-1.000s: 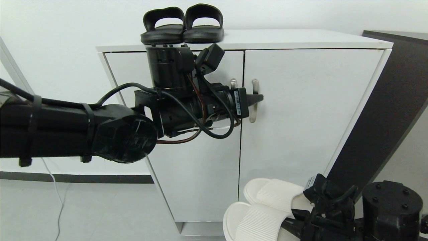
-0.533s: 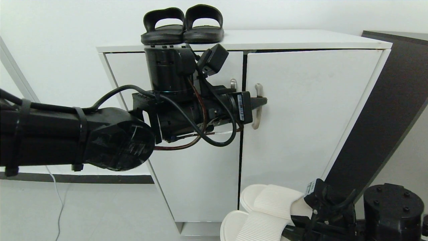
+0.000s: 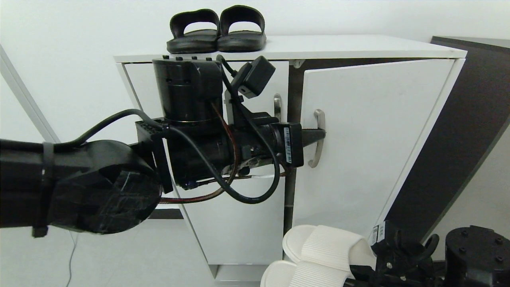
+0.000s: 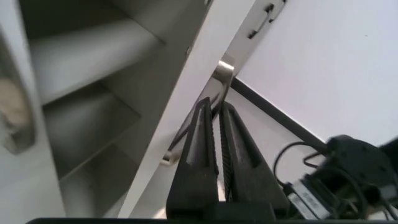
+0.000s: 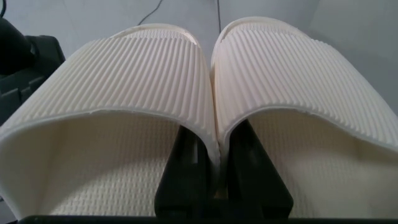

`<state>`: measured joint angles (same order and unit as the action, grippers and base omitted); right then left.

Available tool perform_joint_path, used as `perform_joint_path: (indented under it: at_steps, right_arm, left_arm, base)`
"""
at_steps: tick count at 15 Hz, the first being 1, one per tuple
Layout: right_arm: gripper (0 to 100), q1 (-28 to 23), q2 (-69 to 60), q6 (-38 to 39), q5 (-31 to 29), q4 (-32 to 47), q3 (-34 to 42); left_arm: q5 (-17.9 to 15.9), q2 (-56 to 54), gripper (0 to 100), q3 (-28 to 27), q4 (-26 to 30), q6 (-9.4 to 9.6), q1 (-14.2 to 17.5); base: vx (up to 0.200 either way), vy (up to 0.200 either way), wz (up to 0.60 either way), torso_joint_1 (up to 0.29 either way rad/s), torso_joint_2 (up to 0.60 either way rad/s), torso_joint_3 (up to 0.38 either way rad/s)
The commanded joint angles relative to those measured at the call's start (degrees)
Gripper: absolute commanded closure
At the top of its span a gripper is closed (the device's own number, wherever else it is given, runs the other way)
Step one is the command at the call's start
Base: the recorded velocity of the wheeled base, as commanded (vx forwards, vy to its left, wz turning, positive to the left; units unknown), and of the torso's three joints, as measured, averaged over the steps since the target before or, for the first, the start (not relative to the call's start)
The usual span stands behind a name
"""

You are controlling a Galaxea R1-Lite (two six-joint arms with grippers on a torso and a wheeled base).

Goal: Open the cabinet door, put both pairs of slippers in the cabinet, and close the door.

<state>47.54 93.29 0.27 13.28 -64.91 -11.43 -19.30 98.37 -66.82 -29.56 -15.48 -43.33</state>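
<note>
Left gripper point(image 3: 320, 134): clamped on handle point(image 3: 317, 154) of right door point(image 3: 374, 135), which stood ajar. Right gripper point(image 5: 219, 171): pinched white slippers point(image 5: 205, 87) low before cabinet point(image 3: 358, 44); black slippers point(image 3: 217, 30) sat on top. Risk: handle slipping free if pull strayed off hinge arc.

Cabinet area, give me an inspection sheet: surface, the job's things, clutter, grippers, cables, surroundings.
Surface: cabinet top, white, bears the black slippers side by side near its left end.
Job's things: right door ajar, left door shut; shelves show inside; white slippers held low before the cabinet.
Clutter: nothing seen.
Grippers: left gripper shut on the right door's handle; right gripper shut on the white slippers' touching inner sides.
Cables: black cable loops under the left wrist; thin cord on the floor by the wall.
Surroundings: white wall; dark panel right of the cabinet.
</note>
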Motion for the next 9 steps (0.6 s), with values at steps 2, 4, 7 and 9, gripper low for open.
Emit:
perform_joint_path:
  at_steps: [2, 4, 7, 9]
  right_arm:
    - [100, 0.97, -0.13, -0.36, 0.0, -0.39, 0.98]
    - [100, 1.5, -0.13, -0.36, 0.0, -1.71, 1.5]
    - [100, 1.94, -0.13, -0.44, 0.0, -2.59, 2.21]
    - [100, 2.73, -0.22, -0.53, 0.0, -2.94, 2.65]
  left_arm:
    - [0.05, -3.36, 100, 2.39, -0.23, 0.1, -1.94]
    - [0.05, -5.64, 100, 4.33, -0.14, 0.45, -3.17]
    - [0.14, -9.16, 100, 8.19, -0.23, 1.07, -4.31]
    - [0.14, -10.48, 100, 10.48, -0.32, 1.07, -4.22]
  base:
    - [0.0, 0.0, 0.0, 0.0, 0.0, 0.0]
    - [0.0, 0.0, 0.0, 0.0, 0.0, 0.0]
    - [0.0, 0.0, 0.0, 0.0, 0.0, 0.0]
    - [0.0, 0.0, 0.0, 0.0, 0.0, 0.0]
